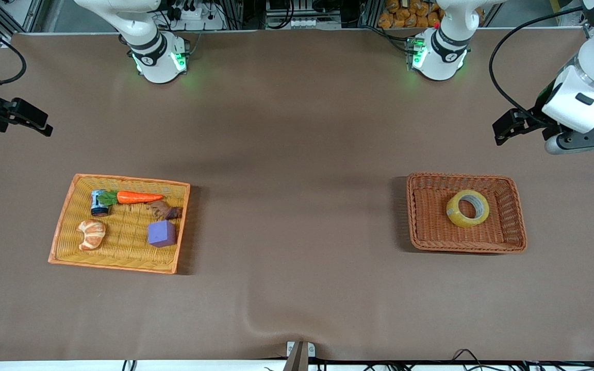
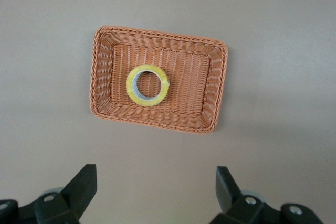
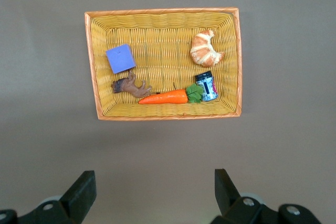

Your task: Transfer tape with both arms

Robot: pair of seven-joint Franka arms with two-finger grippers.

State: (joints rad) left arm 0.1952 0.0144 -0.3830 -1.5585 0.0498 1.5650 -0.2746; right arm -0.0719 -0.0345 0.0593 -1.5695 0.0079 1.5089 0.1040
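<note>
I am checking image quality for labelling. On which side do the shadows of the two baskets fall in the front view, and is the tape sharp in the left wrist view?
Front view: the brown basket casts its shadow toward the right arm's end, the yellow basket toward the left arm's end. Left wrist view: the tape looks sharp, without glare.

even overhead light | soft shadows beside baskets [image 1: 466,247] | sharp focus
</note>
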